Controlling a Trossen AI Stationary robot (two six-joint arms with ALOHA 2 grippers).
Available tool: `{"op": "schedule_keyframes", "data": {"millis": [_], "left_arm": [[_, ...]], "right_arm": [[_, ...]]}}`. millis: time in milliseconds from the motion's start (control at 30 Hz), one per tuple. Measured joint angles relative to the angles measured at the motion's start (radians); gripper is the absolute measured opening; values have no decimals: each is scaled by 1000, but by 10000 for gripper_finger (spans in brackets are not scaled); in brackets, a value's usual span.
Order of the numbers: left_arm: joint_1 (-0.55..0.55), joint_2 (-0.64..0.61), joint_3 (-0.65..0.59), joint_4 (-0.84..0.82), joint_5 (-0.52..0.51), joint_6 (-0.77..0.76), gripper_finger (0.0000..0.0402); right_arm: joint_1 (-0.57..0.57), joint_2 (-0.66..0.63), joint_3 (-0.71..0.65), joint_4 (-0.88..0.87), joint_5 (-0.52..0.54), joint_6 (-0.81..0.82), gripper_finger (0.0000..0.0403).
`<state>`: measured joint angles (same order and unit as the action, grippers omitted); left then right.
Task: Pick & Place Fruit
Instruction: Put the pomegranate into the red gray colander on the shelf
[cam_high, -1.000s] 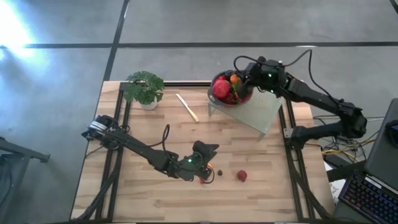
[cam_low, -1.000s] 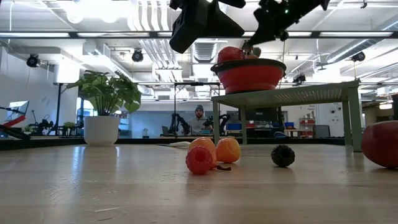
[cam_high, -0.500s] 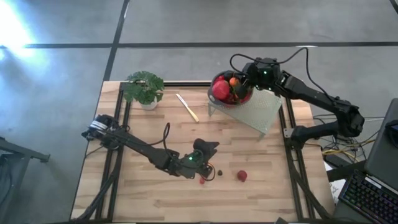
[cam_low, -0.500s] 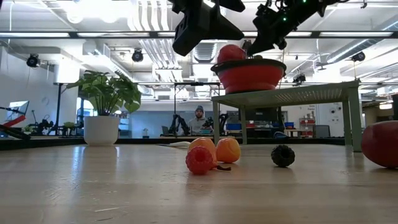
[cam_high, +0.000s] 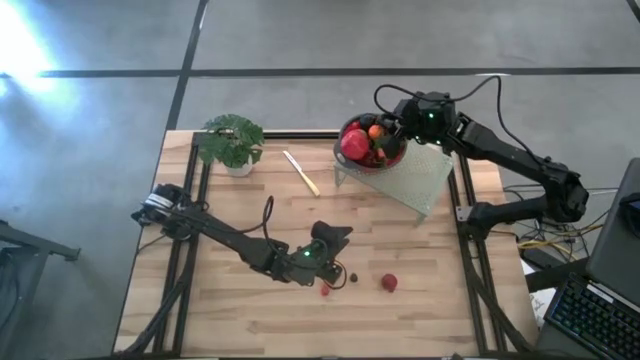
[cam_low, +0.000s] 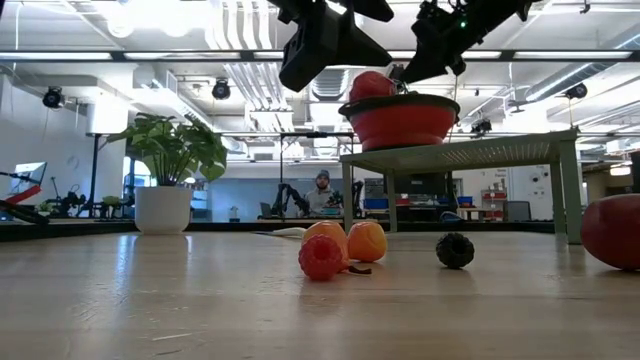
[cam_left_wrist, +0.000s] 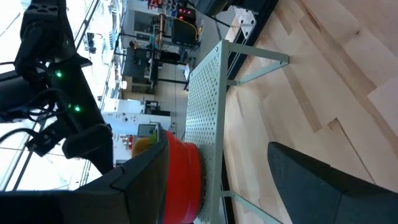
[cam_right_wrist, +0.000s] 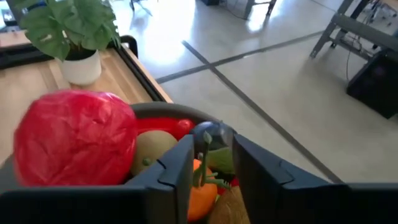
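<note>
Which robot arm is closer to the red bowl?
The right. Its pincer hangs over the red bowl on the stand, while the left pincer is far off, over the loose berries.

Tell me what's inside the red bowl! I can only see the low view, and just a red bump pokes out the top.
Observer: The right wrist view looks into the bowl: there's a red apple, a kiwi and a leafy tangerine.
Operator: Which arm is that dark thing hanging above the berries?
Observer: From above, that's the left claw, reaching in from the table's left side, close to the berries.
Operator: Is it holding a fruit?
Observer: No. The left wrist view shows its fingers wide apart with nothing between them.
</note>
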<state>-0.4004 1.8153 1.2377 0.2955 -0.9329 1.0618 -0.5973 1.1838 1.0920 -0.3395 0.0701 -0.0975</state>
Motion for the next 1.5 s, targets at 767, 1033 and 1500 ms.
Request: {"op": "schedule_keyframes", "data": {"millis": [767,1033,1500], "left_arm": [[-2,0,0,-250,426,-519,275],[-3,0,0,-425,725,-888,275],[-23,2,-11,-514,868,-963,275]], "right_arm": [[419,-208,-40,-212,53,17,138],[589,-209,-87,-211,97,64,131],[665,-209,-103,-206,248,90,162]]}}
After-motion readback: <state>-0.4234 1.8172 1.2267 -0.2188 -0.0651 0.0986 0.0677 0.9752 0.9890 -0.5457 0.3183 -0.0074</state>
